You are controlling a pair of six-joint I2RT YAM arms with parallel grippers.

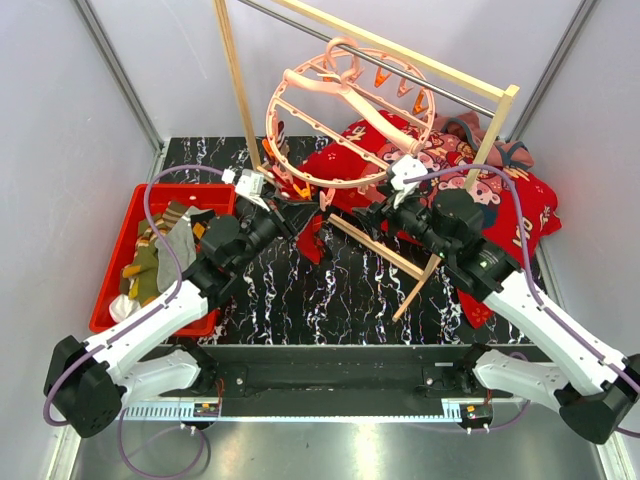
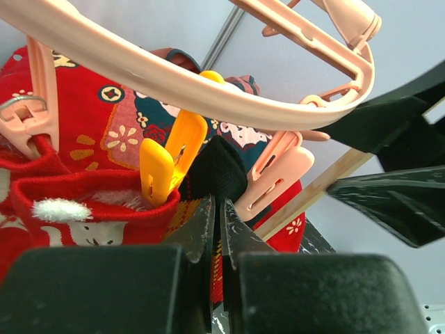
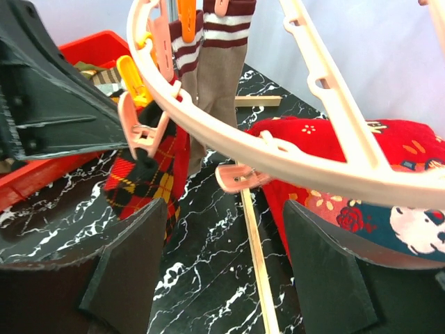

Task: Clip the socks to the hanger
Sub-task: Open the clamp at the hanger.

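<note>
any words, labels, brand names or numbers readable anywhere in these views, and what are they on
No text can be read in any of the three views.
Red printed cloth: cartoon figures and flower motifs only, no legible letters.
White strip along the front rail: fine marks, too small to read.

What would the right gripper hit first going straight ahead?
Most likely the hanger: its rim and a pink clip on it cross just ahead of the open right gripper. Depth is unclear; the clip may touch first.
</note>
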